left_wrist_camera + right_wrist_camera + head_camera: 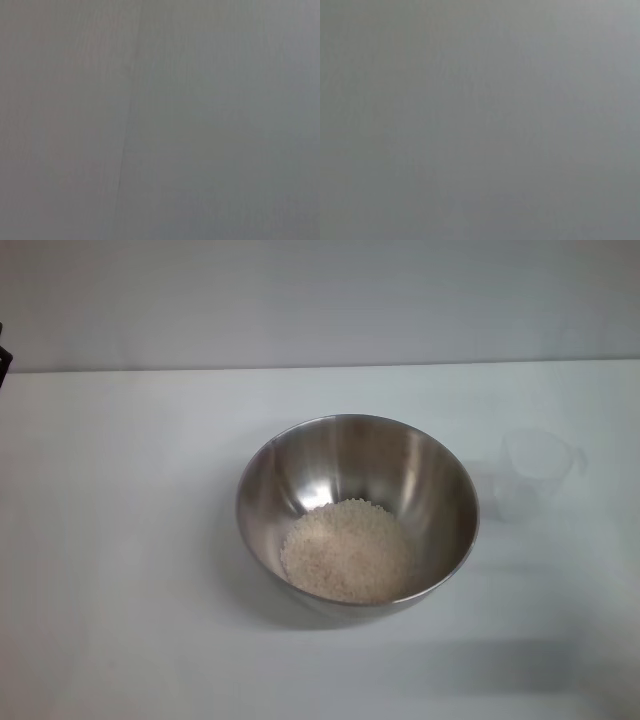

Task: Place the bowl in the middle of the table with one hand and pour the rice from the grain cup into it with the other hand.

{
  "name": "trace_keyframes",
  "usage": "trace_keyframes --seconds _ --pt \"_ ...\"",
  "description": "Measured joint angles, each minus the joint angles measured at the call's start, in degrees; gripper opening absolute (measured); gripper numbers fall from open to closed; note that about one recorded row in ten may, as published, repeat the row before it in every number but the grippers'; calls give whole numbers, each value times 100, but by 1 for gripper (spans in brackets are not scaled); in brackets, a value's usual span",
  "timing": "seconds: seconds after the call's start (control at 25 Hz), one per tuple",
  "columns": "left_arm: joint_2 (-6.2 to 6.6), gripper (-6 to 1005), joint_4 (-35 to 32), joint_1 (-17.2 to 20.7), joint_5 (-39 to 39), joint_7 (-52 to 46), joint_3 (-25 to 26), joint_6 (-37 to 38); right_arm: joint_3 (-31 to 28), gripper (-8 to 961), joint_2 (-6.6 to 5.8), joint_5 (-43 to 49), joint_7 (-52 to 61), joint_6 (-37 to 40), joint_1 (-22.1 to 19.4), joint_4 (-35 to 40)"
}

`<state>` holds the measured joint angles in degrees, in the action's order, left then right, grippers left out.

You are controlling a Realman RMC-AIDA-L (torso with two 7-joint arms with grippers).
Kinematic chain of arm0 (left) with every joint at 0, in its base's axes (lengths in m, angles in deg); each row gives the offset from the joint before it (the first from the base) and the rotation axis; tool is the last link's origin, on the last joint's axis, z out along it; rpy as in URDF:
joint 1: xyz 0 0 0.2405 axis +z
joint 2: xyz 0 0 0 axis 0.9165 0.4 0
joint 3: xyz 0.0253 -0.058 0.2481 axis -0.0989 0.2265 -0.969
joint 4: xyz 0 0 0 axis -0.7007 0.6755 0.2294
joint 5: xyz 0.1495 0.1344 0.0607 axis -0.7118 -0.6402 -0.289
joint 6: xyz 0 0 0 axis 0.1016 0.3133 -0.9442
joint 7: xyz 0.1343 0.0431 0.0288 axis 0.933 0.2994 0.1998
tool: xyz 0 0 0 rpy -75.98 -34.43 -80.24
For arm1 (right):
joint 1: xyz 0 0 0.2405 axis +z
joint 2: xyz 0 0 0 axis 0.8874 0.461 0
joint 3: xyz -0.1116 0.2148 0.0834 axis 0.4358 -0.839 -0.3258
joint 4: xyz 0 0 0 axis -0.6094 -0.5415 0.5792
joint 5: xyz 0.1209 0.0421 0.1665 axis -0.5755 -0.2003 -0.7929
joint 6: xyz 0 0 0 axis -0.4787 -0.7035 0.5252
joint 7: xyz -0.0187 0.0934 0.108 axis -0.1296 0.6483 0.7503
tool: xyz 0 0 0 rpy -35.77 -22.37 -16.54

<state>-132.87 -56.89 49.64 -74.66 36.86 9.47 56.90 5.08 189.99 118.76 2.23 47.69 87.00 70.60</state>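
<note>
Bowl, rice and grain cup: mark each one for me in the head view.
bowl (pixel 350 455), head view, on the bare brushed-metal inner wall.
rice (pixel 345 552), head view, on the middle of the heap inside the bowl.
grain cup (pixel 532 478), head view, on its clear side wall.

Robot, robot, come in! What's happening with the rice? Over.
Both end effectors out of sight. Rice heaped in bowl, mid-table. Cup upright beside the bowl, looks empty. Nothing in the way.

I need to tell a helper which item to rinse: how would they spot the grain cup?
Start from the bowl holding rice in the middle of the table. The grain cup stands upright just to its right, apart from it. It is small, clear plastic and looks empty, unlike the wide steel bowl.
</note>
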Motion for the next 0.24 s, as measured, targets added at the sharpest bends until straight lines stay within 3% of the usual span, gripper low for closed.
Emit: trace_keyframes --seconds 0.2,0.24 --pt "-1 829 -29 -48 11 26 39 -14 -412 589 2 -5 -23 7 25 12" --pt "-1 829 -29 -48 11 26 39 -14 -412 589 2 -5 -23 7 25 12"
